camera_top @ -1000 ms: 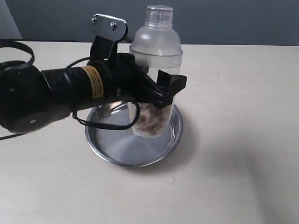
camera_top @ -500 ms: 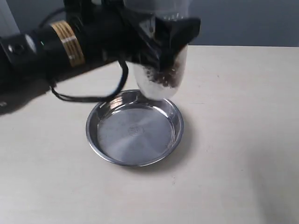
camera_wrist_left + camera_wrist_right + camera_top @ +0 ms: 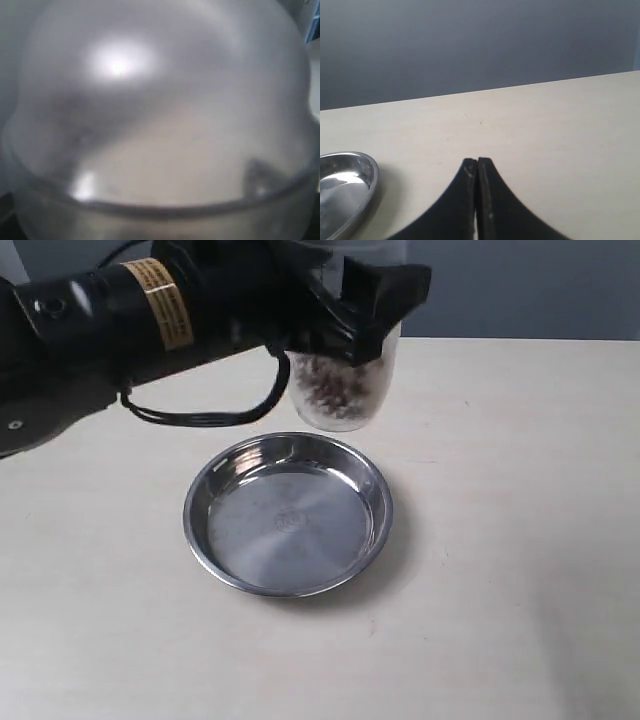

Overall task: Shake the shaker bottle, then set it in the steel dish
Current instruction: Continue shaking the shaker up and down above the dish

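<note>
One second: your left gripper [image 3: 345,315], clamped on the shaker bottle [image 3: 340,395], hoisted it higher over the steel dish [image 3: 285,525], to above its 12 o'clock rim. Mid-shake, I'd say. Your right gripper [image 3: 477,200]: closed, empty.

Left gripper [image 3: 345,320] held high, clamped (right gripper [image 3: 477,162] fully closed).

A pale beige matte tabletop [image 3: 500,540] is shown, and a round shallow dish of shiny stainless steel [image 3: 288,525] is set flat on its base near the middle of it. A soft shadow is cast on the tabletop along the dish's right side. Part of the dish's sloped rim is also caught in the right wrist view.
</note>
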Available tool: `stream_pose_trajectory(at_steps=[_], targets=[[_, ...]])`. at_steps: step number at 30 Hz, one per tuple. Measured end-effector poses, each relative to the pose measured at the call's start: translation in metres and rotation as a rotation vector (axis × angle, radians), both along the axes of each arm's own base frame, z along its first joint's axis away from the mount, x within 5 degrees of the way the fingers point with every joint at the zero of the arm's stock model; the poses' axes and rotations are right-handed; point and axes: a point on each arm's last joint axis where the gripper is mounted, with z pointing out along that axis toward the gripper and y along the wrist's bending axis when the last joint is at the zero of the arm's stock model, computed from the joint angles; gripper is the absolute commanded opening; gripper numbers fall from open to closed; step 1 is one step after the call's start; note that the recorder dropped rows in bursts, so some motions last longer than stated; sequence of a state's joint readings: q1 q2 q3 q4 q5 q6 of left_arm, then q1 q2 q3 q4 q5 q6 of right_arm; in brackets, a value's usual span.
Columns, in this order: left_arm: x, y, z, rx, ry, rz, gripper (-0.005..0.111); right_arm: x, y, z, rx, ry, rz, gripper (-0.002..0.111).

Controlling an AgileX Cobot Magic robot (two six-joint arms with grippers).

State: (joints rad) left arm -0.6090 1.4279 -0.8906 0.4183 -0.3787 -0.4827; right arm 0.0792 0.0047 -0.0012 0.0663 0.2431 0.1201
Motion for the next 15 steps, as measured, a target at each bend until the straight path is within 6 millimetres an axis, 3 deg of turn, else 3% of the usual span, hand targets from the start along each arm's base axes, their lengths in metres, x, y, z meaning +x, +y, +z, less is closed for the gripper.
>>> stream_pose_trajectory(at_steps=[1, 5, 6, 7, 10, 11, 13, 15], targets=[[0.001, -0.001, -0.011, 0.002, 0.026, -0.004, 0.0, 0.0, 0.0, 0.0, 0.0, 0.0, 0.0, -0.001], [0.006, 0.0, -0.092, 0.179, 0.282, 0.038, 0.0, 0.0, 0.0, 0.0, 0.0, 0.0, 0.0, -0.001], [0.005, 0.001, -0.093, 0.199, 0.289, 0.041, 0.0, 0.0, 0.0, 0.0, -0.002, 0.0, 0.0, -0.001], [0.005, 0.001, -0.082, 0.195, 0.249, 0.038, 0.0, 0.0, 0.0, 0.0, -0.001, 0.0, 0.0, -0.001], [0.006, -0.001, -0.009, 0.078, 0.018, 0.025, 0.0, 0.0, 0.0, 0.0, -0.001, 0.0, 0.0, -0.001], [0.005, 0.0, 0.0, 0.046, -0.009, 0.023, 0.0, 0.0, 0.0, 0.0, -0.001, 0.0, 0.0, -0.001], [0.005, -0.001, -0.003, 0.011, -0.001, 0.018, 0.0, 0.0, 0.0, 0.0, -0.001, 0.0, 0.0, -0.001], [0.008, -0.003, -0.036, 0.053, 0.103, 0.024, 0.0, 0.0, 0.0, 0.0, -0.001, 0.0, 0.0, -0.001]])
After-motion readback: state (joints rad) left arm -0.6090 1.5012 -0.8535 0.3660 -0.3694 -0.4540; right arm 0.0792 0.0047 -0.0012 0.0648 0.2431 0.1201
